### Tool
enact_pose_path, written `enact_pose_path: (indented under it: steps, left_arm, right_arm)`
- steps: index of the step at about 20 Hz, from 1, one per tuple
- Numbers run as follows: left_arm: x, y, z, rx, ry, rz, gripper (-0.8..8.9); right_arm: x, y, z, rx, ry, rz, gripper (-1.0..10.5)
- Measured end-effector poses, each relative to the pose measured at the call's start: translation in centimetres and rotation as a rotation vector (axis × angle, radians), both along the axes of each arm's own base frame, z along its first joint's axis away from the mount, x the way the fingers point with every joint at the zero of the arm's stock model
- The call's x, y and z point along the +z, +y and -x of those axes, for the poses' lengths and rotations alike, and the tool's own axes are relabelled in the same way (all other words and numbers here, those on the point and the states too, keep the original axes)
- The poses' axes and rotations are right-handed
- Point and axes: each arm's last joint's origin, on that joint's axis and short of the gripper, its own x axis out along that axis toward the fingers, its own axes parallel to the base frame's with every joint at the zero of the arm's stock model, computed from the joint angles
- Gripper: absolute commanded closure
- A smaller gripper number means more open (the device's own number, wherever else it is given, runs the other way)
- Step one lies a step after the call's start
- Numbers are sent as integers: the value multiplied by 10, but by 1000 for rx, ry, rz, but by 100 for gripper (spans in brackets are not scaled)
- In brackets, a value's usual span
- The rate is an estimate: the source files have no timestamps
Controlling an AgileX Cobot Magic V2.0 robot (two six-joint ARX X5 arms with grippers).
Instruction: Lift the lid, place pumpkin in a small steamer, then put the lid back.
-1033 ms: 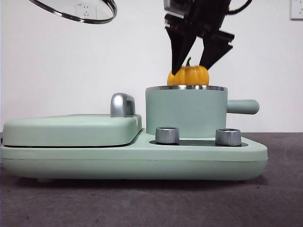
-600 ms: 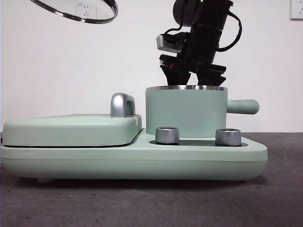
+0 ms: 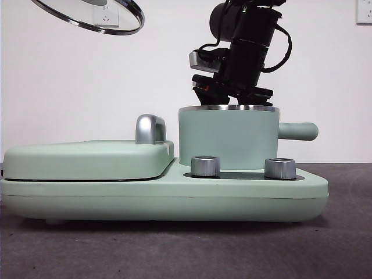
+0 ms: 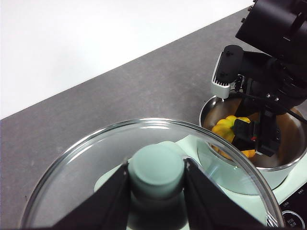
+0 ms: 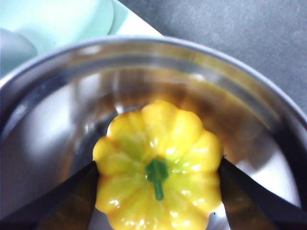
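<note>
Right claw point(image 5: 158, 191) is down inside the small steamer point(image 3: 228, 139), centre-right of the front view. Its jaws sit against both flanks of the pumpkin point(image 5: 158, 167); I read that as pinching it. The pumpkin is well below the steel rim, green stem up, and does not show from the front. In the right wrist view I see bare steel wall all round the pumpkin, with a clear ring between it and the rim.

Left claw point(image 4: 157, 179) pinches the mint knob of the lid point(image 3: 87, 14), jaws tight on both sides of it. The lid hangs tilted in the upper left of the front view, its rim cut by the top edge, high above the flat grill cover point(image 3: 87, 160) and well apart from the pot.

The steamer's side handle point(image 3: 297, 131) points to frame right, with open air around it. Two steel dials point(image 3: 205, 166) stand just in front of the pot. Dark tabletop point(image 3: 349, 232) runs bare along the lower edge.
</note>
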Motion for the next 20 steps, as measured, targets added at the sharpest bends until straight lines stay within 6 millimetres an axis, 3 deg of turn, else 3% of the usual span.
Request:
enact_pose_path:
  steps: [2, 4, 14, 16, 20]
  left_arm:
    - [0, 1, 0, 3, 0, 0, 804]
    - [0, 1, -1, 7, 0, 0, 804]
    - [0, 2, -1, 8, 0, -1, 804]
    - [0, 2, -1, 8, -1, 0, 804]
    - [0, 2, -1, 7, -1, -1, 803]
  right_arm:
    - [0, 0, 0, 0, 0, 0, 697]
    - [0, 0, 0, 0, 0, 0, 592]
    - [4, 1, -1, 2, 20, 10, 503]
    - [17, 1, -1, 0, 3, 6, 504]
    - [63, -6, 9, -24, -93, 6, 527]
